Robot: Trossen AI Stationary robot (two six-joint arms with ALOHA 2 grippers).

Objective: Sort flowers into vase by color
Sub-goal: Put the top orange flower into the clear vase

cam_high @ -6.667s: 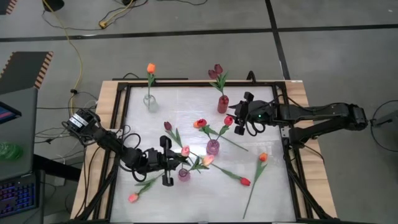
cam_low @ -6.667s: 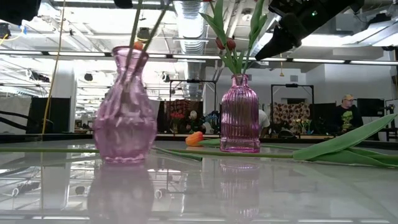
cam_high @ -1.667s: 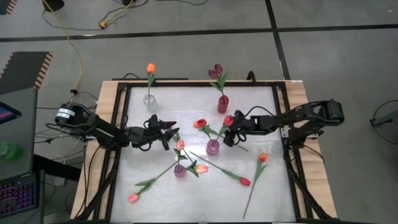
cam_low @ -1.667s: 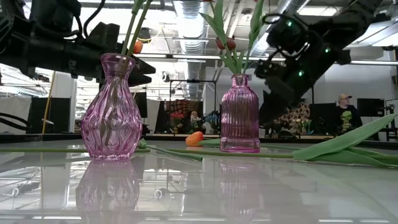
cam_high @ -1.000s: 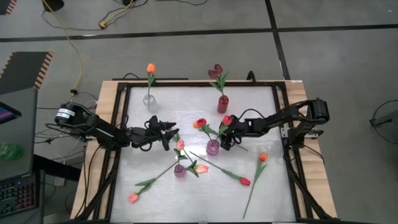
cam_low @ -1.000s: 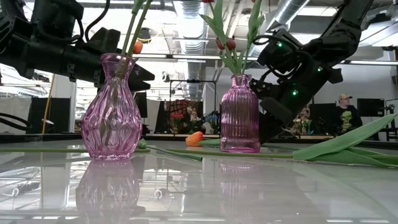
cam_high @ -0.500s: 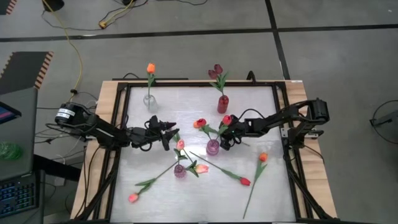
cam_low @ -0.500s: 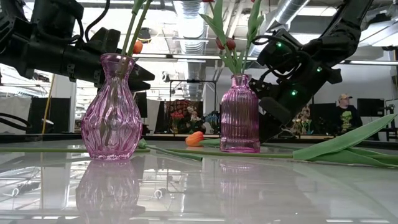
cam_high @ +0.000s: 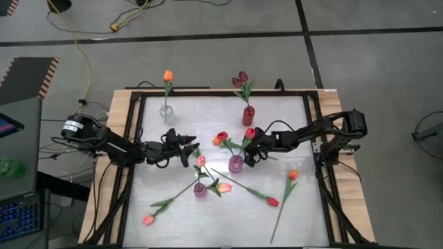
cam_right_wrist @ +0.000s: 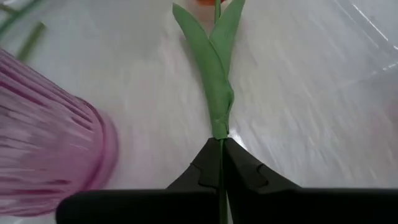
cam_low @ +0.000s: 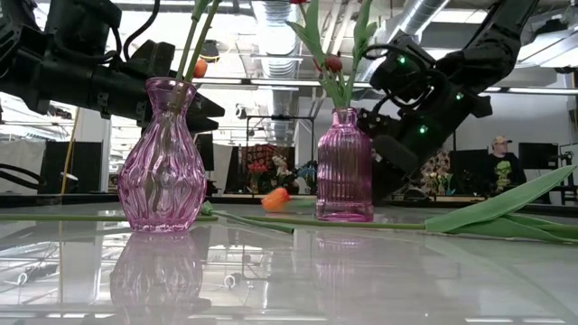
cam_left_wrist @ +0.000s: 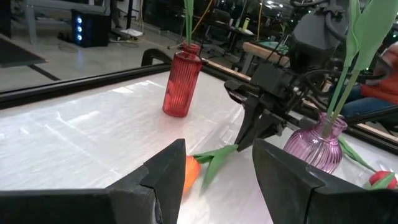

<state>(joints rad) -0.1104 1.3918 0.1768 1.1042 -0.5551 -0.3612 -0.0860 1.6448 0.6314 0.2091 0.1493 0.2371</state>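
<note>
White tabletop [cam_high: 277,114]: right gripper [cam_right_wrist: 219,163], at the ribbed pink vase's [cam_high: 236,164] three o'clock, pinches an orange tulip's stem [cam_right_wrist: 215,68]; left gripper [cam_left_wrist: 214,177] gapes, empty, at nine o'clock.

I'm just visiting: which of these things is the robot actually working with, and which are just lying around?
Part of the job:
- orange tulip, stem pinched in the shut right gripper
- loose tulips on the table
- clear vase, red vase, purple vases
- left gripper, open, waiting

Just lying about:
- yellow cable on the floor
- keyboard
- person in the background
</note>
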